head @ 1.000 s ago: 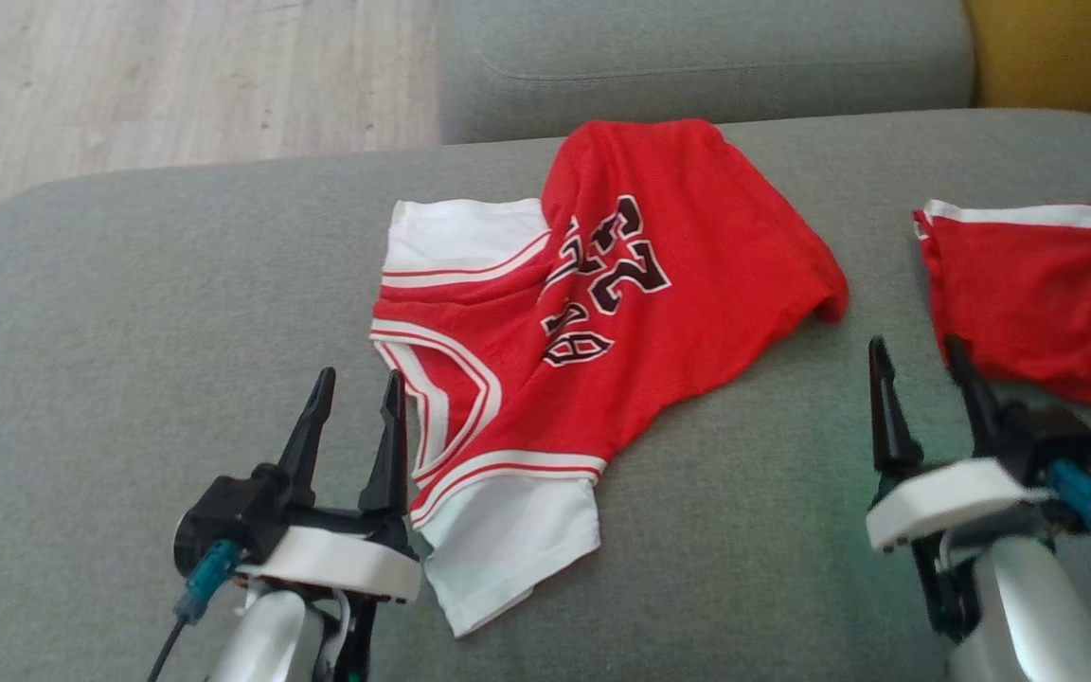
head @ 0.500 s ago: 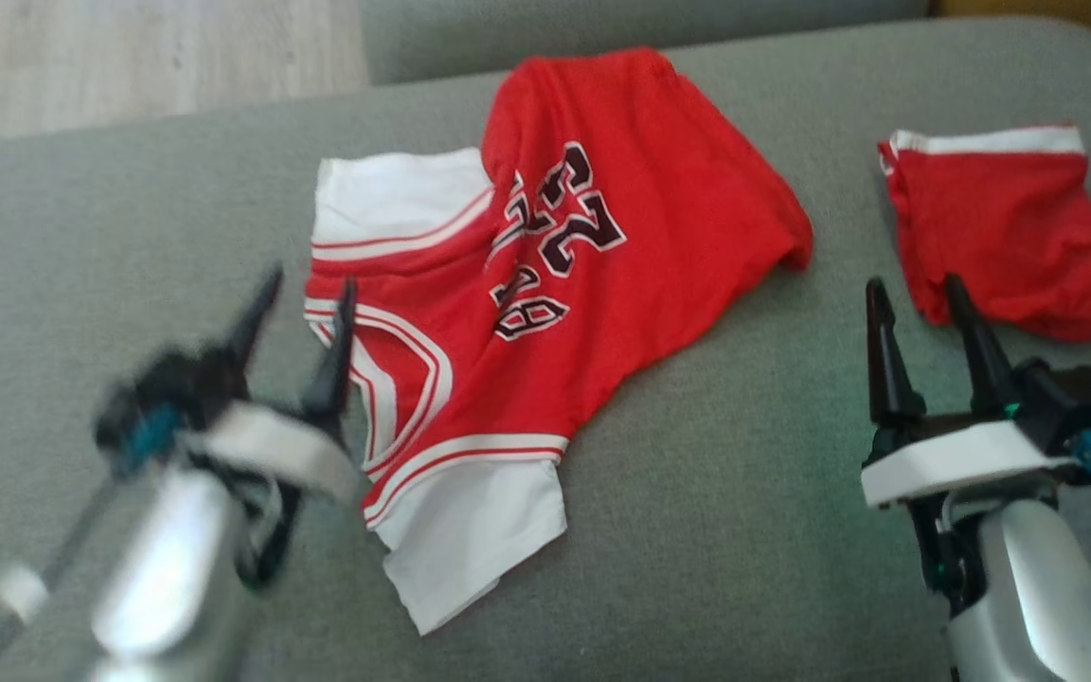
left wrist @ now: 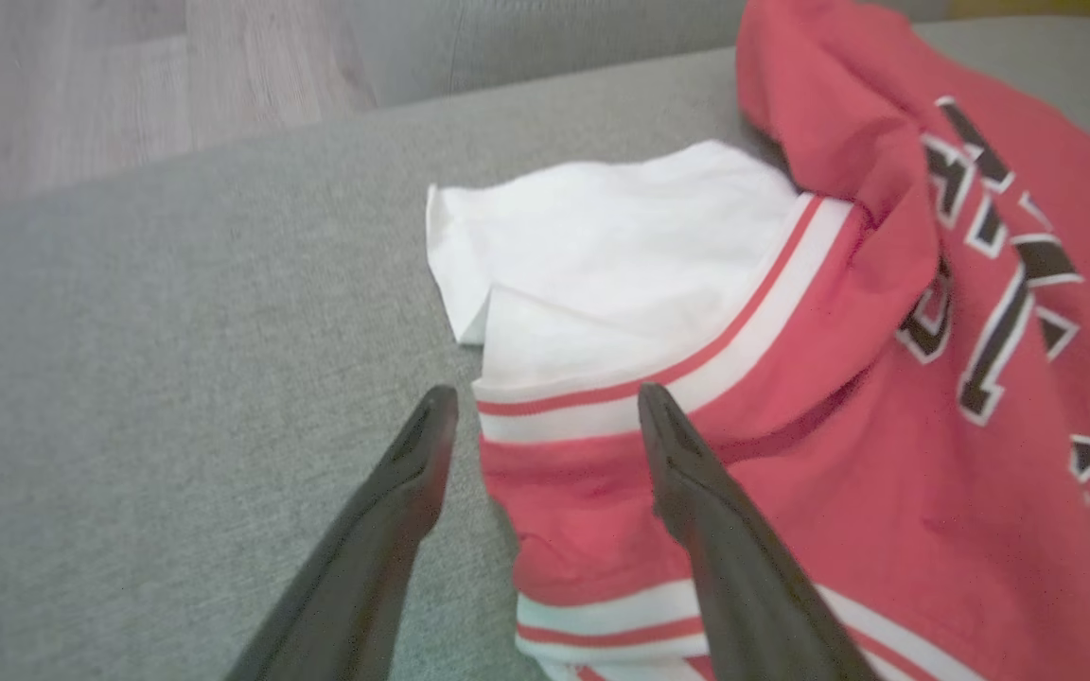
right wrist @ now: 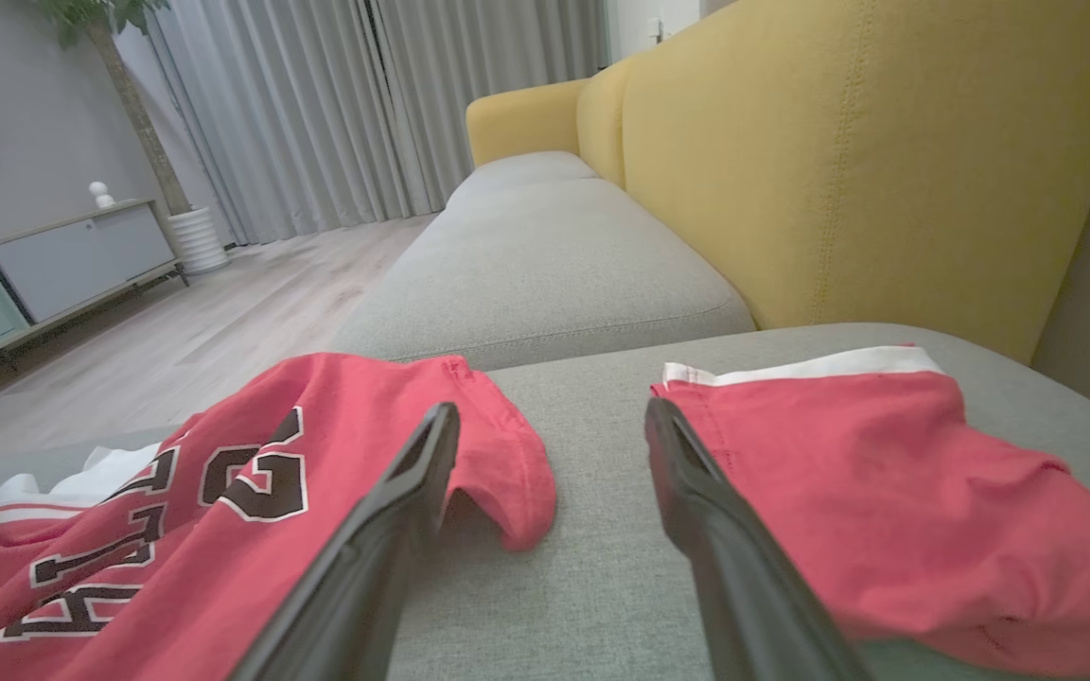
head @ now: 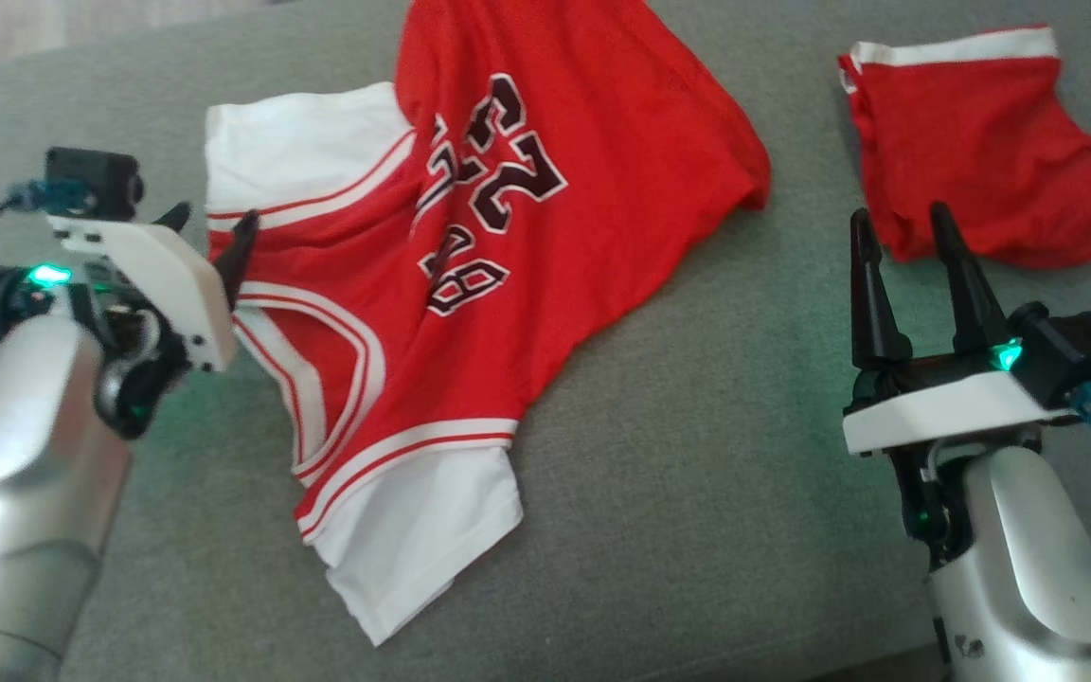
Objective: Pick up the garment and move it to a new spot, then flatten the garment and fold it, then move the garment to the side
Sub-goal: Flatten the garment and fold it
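Jersey (head: 545, 284) lay crumpled mid-cushion on the grey sofa (head: 697, 530): red body bunched and skewed, number side up, white sleeve panels sticking out at the near and far left. Not flattened, not folded, not set aside. Judging by that, the task was at the first pick, with everything left to do. Left end effector (head: 214, 220) sat at the jersey's left edge by the striped sleeve trim, spread wide. One finger (left wrist: 696, 492) was over the red cloth and the other over bare cushion, nothing pinched; couldn't tell if it touched the fabric. Right end effector (head: 898, 216) hovered fully spread and empty over bare cushion, between the jersey and a second red garment (head: 972, 152) to its right.
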Robot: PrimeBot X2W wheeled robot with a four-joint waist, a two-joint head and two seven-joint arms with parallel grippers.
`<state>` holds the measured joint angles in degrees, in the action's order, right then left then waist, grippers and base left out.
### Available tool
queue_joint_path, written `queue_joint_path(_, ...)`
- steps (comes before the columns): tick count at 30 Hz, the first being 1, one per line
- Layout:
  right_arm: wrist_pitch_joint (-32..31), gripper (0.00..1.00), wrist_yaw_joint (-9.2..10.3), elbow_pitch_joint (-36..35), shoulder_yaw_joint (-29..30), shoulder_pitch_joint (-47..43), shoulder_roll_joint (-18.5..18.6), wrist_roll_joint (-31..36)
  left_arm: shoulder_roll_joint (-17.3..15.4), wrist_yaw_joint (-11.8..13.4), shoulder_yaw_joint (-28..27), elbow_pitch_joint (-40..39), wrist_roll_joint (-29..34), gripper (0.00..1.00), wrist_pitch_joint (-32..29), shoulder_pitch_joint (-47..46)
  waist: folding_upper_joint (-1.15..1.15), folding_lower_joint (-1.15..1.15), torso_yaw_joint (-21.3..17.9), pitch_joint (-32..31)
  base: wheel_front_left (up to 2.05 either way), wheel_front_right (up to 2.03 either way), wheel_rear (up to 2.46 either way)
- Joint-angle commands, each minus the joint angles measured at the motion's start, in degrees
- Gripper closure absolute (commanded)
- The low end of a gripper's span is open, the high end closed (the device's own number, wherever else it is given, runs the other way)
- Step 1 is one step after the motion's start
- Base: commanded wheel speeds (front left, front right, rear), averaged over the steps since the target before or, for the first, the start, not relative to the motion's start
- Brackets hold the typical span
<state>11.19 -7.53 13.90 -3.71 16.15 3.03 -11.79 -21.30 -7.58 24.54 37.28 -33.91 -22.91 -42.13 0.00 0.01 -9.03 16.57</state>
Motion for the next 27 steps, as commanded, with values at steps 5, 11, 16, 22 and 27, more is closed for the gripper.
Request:
queue_joint_path(5, 1.3, 0.0, 0.04, -1.1, -1.7, 2.6, -0.1, -1.0, -4.7, 0.1, 0.4, 1.2, -4.9, 0.0, -6.3, -4.6, 0.0, -0.01, -2.4, 2.0, 0.0, 0.0, 0.0)
queue_joint_path(11, 1.8, 0.0, 0.04, -1.1, -1.6, 3.3, -0.1, -1.1, -5.7, 0.1, 2.9, 2.9, -8.5, 0.0, -11.9, -4.7, 0.0, -0.01, -3.3, 3.2, 0.0, 0.0, 0.0)
queue_joint_path(16, 1.9, 0.0, 0.04, -1.5, -1.2, 3.8, -0.1, -1.0, -6.2, 0.1, 4.6, 3.8, -10.5, 0.91, -16.5, -4.7, 0.0, -0.01, -3.5, 4.0, 0.0, 0.0, 0.0)
queue_joint_path(22, 1.8, 0.0, 0.04, -2.5, -1.2, 4.3, -0.1, -0.6, -7.5, 1.2, 3.1, 3.4, -8.1, 1.0, -7.2, -8.1, 0.0, -0.01, -3.4, 4.8, 0.0, 0.0, 0.0)
queue_joint_path(27, 1.6, 0.0, 0.04, -3.2, -1.5, 4.8, -0.1, -0.5, -8.2, 3.8, 0.4, 4.5, -5.1, 1.0, 6.1, -13.1, 0.0, -0.01, -3.7, 5.8, 0.0, 0.0, 0.0)
